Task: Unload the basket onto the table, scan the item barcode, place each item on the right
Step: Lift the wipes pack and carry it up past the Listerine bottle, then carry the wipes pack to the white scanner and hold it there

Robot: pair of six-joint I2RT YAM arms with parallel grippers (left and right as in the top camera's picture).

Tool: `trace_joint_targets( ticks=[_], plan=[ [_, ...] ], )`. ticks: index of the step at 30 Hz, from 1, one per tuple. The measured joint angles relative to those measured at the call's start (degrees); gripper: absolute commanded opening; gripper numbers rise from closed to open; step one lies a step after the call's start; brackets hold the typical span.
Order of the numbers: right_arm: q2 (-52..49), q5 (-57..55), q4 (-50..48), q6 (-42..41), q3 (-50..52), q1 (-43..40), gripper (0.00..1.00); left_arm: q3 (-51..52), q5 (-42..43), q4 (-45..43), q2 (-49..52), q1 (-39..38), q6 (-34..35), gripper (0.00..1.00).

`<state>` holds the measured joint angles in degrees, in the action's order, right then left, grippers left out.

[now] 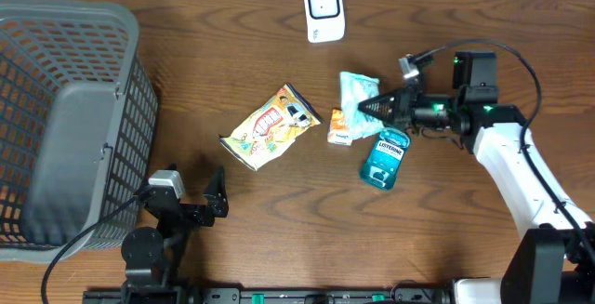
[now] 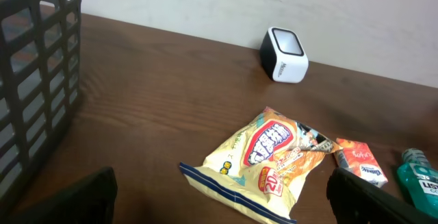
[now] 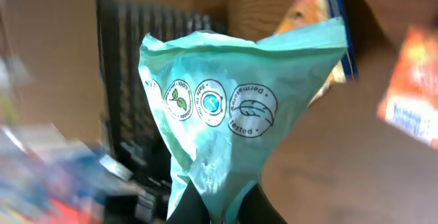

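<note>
As the right hand [image 1: 365, 109] clamps it, the teal packet [image 3: 233, 107] juts ahead.

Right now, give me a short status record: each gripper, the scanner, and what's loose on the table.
right gripper: shut on teal pouch, pinching its lower end
left gripper: open, empty, beside the basket
scanner: at the table's far edge, apart from the pouch
loose on table: snack bag, orange pack, mouthwash bottle
</note>
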<state>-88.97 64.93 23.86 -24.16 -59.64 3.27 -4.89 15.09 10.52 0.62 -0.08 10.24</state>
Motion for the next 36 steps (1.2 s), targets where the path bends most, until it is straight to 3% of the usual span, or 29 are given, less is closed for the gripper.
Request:
trace_joint_targets(
  ticks=[5,9,15,18,24,30,36],
  plan=[
    [0.0,9.2,0.2,21.9,0.0,2.7,0.01,0.0,0.0,0.0,0.0,0.0,0.0,0.98],
    [0.2,17.1,2.1,34.6,0.0,4.5,0.01,0.0,0.0,0.0,0.0,0.0,0.0,0.98],
    [5.5,20.5,4.8,55.2,0.0,5.8,0.01,0.0,0.0,0.0,0.0,0.0,0.0,0.98],
    [8.9,21.6,-0.1,65.7,0.0,6.0,0.01,0.0,0.0,0.0,0.0,0.0,0.0,0.98],
    [11.6,22.8,-18.0,74.8,0.0,8.2,0.01,0.0,0.0,0.0,0.0,0.0,0.0,0.98],
    [12.5,23.5,-37.5,77.7,0.0,11.5,0.01,0.0,0.0,0.0,0.0,0.0,0.0,0.98],
    [12.6,23.8,-46.3,79.8,0.0,11.5,0.01,0.0,0.0,0.0,0.0,0.0,0.0,0.98]
  ],
)
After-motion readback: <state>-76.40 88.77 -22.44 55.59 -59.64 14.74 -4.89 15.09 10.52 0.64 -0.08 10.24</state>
